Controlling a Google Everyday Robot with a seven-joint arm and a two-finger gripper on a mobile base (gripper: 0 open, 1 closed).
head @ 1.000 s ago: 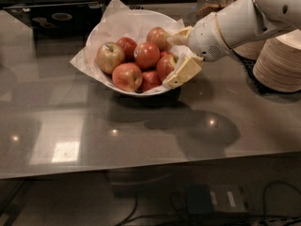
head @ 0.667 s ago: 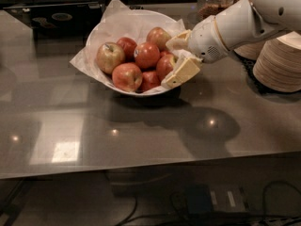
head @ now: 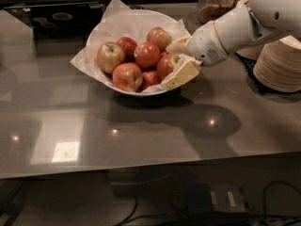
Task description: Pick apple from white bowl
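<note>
Apple at right rim of white bowl, hand spread open astride it, barely shifted since a second ago.

Dim; counter glare; gripper at white bowl rim w/ shadow below.

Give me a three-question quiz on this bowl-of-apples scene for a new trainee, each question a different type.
1. Multiple choice: where is the gripper?
A) at the right side of the white bowl in the camera view, by the apple
B) above the glass jar
C) flat on the countertop in front of the bowl

2. True or false: the white bowl holds just one piece of fruit.

3. Fill in: in the camera view, the paper plates stand to the bowl's ___.

Key: 1 A; 2 false; 3 right.
</note>
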